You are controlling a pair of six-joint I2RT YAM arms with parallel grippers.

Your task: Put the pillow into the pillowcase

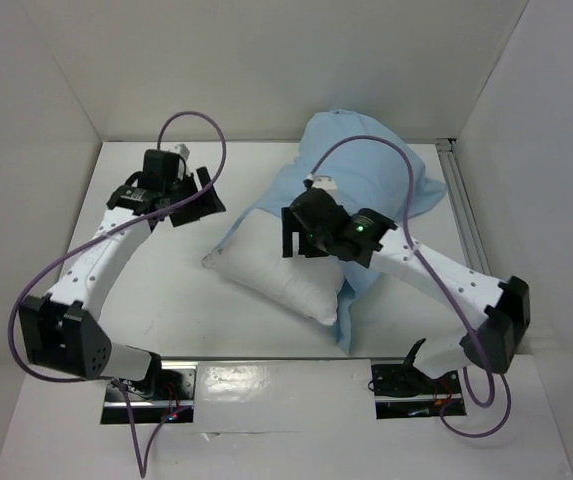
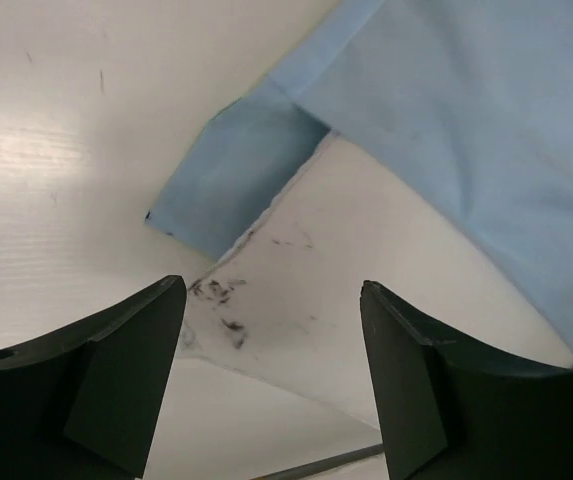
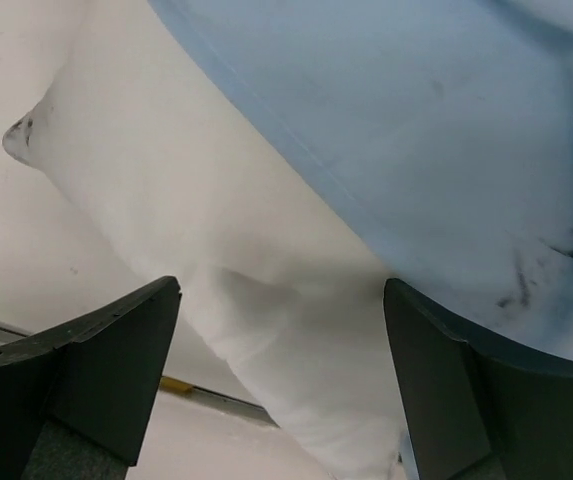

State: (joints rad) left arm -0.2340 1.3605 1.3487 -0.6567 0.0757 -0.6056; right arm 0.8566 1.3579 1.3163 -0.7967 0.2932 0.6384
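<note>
Both grippers gape wide, empty. The white pillow lies half-sleeved beneath the right gripper. The light blue pillowcase hem lies just ahead of the left gripper. Soft, light, limp stuff (thin cloth probably slips): pinch the hem.

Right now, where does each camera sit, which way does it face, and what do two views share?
Top: above and behind, looking down on the table; left arm and right arm show.
Left wrist: on the left arm, facing pillowcase and pillow; the open left gripper shows.
Right wrist: on the right arm, facing the same two; the open right gripper shows.
Shared: both wrist views show pillow meeting pillowcase.
</note>
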